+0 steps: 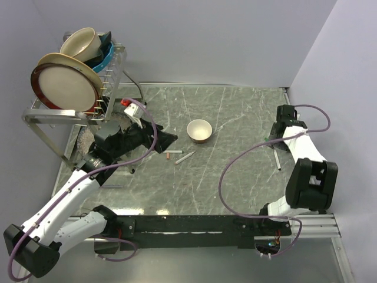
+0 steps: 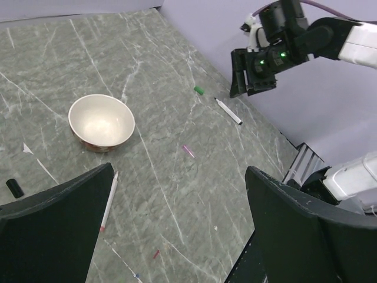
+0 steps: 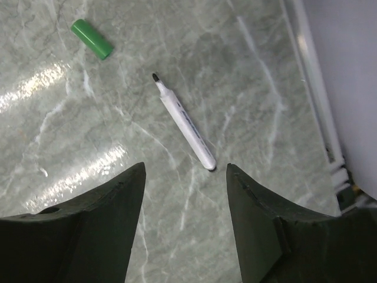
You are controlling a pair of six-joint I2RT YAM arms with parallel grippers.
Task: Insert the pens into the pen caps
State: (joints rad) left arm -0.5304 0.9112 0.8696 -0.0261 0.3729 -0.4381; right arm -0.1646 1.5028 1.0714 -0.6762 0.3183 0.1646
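- Top view: the right-hand pen [image 1: 277, 159] lies near the right edge of the table [image 1: 235, 188], its long axis running roughly near to far. The right gripper [image 1: 274, 131] hangs just past its far end. The middle pen [image 1: 185, 157] lies on a slant just near of the bowl [image 1: 199, 130], with bare table on its near side. The left gripper [image 1: 166, 140] sits to its left, near the dish rack [image 1: 76, 112].
- Left wrist view: the left gripper's fingers [image 2: 53, 236] stand wide apart and hold nothing. A red-ended pen [image 2: 109, 197] lies beside the left finger, with its red end nearest and its other end towards the bowl. A black cap [image 2: 15, 187] lies at the left. A green cap [image 2: 199, 89] lies just beside the right-hand pen.
- Right wrist view: the jaws are spread and empty. The right-hand pen lies diagonally, its bare dark tip pointing far-left towards the green cap but apart from it. The table's rim runs along the right.
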